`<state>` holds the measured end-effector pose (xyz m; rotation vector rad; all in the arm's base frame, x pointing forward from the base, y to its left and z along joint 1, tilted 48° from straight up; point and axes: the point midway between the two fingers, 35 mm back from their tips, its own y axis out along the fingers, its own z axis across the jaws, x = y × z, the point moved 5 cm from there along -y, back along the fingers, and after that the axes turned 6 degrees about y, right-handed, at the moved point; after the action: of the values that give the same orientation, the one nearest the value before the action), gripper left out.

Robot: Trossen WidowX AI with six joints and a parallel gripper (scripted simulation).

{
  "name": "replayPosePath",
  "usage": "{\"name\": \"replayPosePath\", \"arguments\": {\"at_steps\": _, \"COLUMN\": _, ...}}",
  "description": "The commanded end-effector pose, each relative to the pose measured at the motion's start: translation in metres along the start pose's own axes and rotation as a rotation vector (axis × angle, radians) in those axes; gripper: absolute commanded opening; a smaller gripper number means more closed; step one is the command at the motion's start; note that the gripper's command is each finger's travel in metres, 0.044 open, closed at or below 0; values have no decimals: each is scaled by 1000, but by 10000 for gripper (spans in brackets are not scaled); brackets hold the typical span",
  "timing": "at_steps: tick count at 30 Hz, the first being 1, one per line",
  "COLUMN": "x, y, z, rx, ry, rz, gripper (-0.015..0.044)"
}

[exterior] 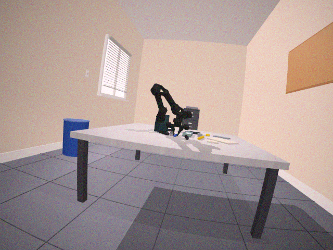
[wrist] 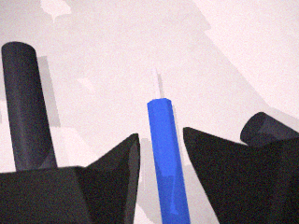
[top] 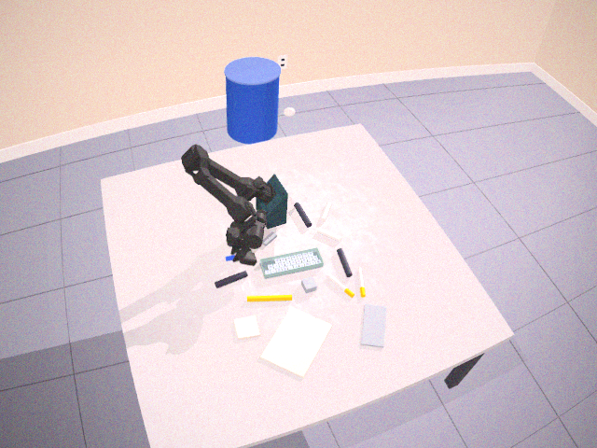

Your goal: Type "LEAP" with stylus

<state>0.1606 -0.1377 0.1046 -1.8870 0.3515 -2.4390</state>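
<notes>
The stylus (top: pixel 229 258) (exterior: pixel 175 135) (wrist: pixel 164 145), with a blue body and thin pale tip, lies on the desk left of the keyboard in the top view. My gripper (top: pixel 244 262) (exterior: pixel 176 134) (wrist: pixel 161 136) is partly open and low over it. In the wrist view one dark finger stands on each side of the blue body, with a gap on both sides. The stylus tip points away, beyond the fingertips. The green keyboard (top: pixel 265 273) (exterior: pixel 187 134) with white keys lies flat, and its letters are too small to read.
A dark cylinder (top: pixel 230 279) (wrist: pixel 25 103) lies beside the stylus; another dark cylinder (wrist: pixel 268 131) is by the right finger. A yellow stick (top: pixel 269 298), grey block (top: pixel 309 285), cream pad (top: pixel 295 341) and dark cylinder (top: pixel 344 262) lie around the keyboard.
</notes>
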Motion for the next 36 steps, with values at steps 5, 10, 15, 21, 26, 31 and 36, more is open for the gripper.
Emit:
{"name": "replayPosePath", "arguments": {"at_steps": 5, "x": -2, "y": 2, "z": -2, "rx": -2, "ry": -11, "rz": 5, "gripper": 150}}
{"name": "replayPosePath", "arguments": {"at_steps": 10, "x": -1, "y": 1, "z": -1, "rx": -2, "ry": -4, "rz": 0, "gripper": 124}}
{"name": "replayPosePath", "arguments": {"at_steps": 15, "x": -1, "y": 1, "z": -1, "rx": -2, "ry": -4, "rz": 0, "gripper": 12}}
{"name": "replayPosePath", "arguments": {"at_steps": 21, "x": -1, "y": 1, "z": -1, "rx": -2, "ry": -4, "rz": 0, "gripper": 0}}
{"name": "replayPosePath", "arguments": {"at_steps": 26, "x": -2, "y": 0, "z": -1, "rx": -3, "ry": -3, "rz": 3, "gripper": 0}}
{"name": "replayPosePath", "arguments": {"at_steps": 31, "x": -3, "y": -5, "z": -1, "rx": -5, "ry": -3, "rz": 14, "gripper": 0}}
{"name": "replayPosePath", "arguments": {"at_steps": 36, "x": -2, "y": -11, "z": -1, "rx": -8, "ry": -3, "rz": 22, "gripper": 0}}
